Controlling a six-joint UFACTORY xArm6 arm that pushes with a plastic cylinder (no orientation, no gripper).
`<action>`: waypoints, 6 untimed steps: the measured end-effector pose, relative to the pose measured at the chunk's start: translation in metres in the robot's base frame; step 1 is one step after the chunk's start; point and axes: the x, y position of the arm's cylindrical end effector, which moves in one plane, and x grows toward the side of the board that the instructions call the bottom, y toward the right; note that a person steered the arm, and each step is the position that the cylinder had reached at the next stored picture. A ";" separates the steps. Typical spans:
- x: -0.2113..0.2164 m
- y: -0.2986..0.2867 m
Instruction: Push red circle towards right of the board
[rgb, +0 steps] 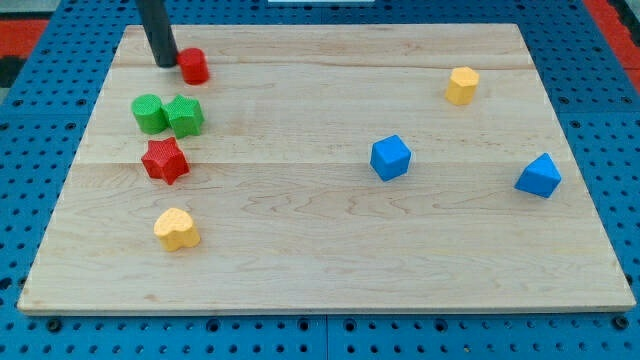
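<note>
The red circle (194, 65) is a small red cylinder near the board's top left. My tip (165, 62) rests on the board just to the left of it, touching or almost touching its left side. The rod rises from there out of the view's top. The board's right side lies far across from the red circle.
Below the red circle sit a green circle (149, 113) and a green block (185, 116) side by side, then a red star (165, 160) and a yellow heart (177, 229). A blue cube (390, 157) is mid-board, a yellow block (461, 85) and blue block (539, 176) at right.
</note>
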 end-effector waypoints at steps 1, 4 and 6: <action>-0.002 -0.006; 0.089 0.064; 0.056 0.066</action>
